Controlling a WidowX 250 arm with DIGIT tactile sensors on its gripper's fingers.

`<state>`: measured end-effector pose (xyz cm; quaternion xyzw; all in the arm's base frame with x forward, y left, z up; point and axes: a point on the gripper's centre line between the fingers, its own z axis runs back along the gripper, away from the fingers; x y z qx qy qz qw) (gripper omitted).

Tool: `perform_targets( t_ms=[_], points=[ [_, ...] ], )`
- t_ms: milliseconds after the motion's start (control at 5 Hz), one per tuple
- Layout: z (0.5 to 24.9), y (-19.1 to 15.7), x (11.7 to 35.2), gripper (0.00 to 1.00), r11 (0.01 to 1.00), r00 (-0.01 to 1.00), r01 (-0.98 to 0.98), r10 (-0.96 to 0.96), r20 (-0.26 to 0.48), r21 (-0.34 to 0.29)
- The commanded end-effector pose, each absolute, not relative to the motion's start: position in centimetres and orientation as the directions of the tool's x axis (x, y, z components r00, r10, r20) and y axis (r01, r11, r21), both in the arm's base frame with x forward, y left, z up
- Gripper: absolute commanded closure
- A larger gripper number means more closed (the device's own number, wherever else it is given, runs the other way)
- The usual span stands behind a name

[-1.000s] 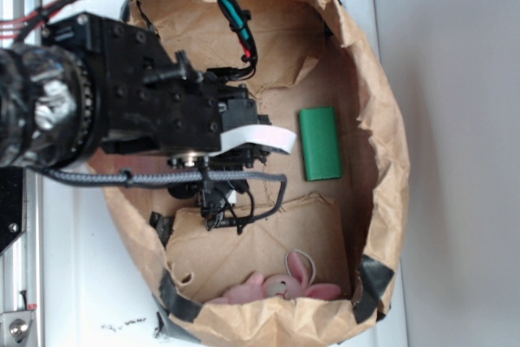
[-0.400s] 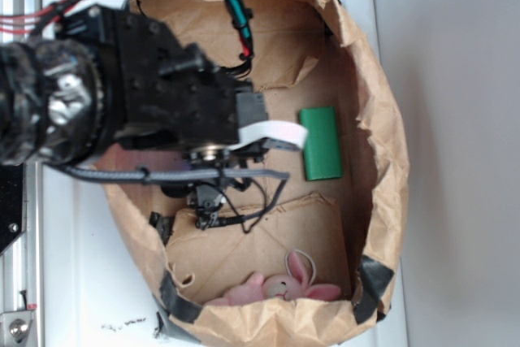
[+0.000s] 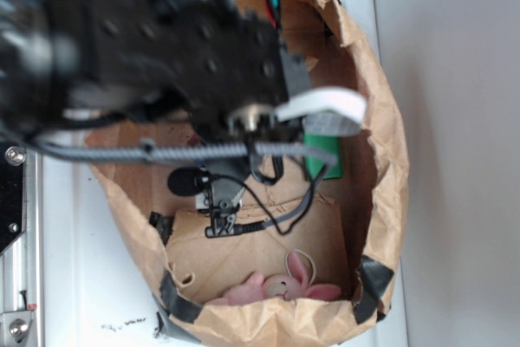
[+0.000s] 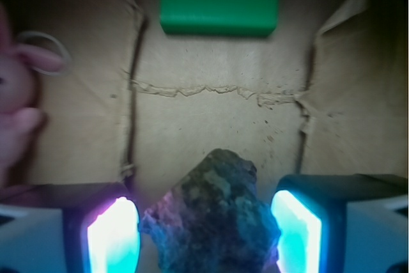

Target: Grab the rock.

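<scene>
**Hand closed, rock held between the fingers**

Wrist view: hand (image 4: 208, 234) is closed on the rock, one finger low left, one low right, inner pads lit purple-blue on the left and cyan on the right. The rock (image 4: 214, 218) sits between them at the bottom of the frame, lumpy, dark brown-grey. Its left edge is against the left pad; its right side meets the right pad. Gripped.

Rock is held above the brown cardboard floor (image 4: 211, 119), which has a torn crease across the middle. Pink plush bunny (image 4: 16, 87) at the left edge, only partly seen. Green block (image 4: 219, 1) lies flat at the far end, well apart from the rock.

Exterior view: blurred black arm (image 3: 162, 46) hangs over the paper bag (image 3: 382, 119) on the white counter (image 3: 81, 282); rock hidden there, block mostly covered.
</scene>
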<state>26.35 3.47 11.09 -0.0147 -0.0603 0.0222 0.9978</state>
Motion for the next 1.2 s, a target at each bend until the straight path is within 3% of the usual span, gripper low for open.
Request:
perform_targets(
  t_ms=[0, 400, 1000],
  points=[
    [18.1, 3.4, 25.8, 1.00, 0.994, 0.961, -0.104, 0.112, 0.252, -0.046],
    [19.2, 1.5, 25.8, 1.00, 0.986, 0.935, -0.155, 0.165, 0.313, -0.056],
    [18.4, -0.4, 26.7, 1.00, 0.990, 0.942, -0.139, 0.139, 0.305, -0.021]
  ],
)
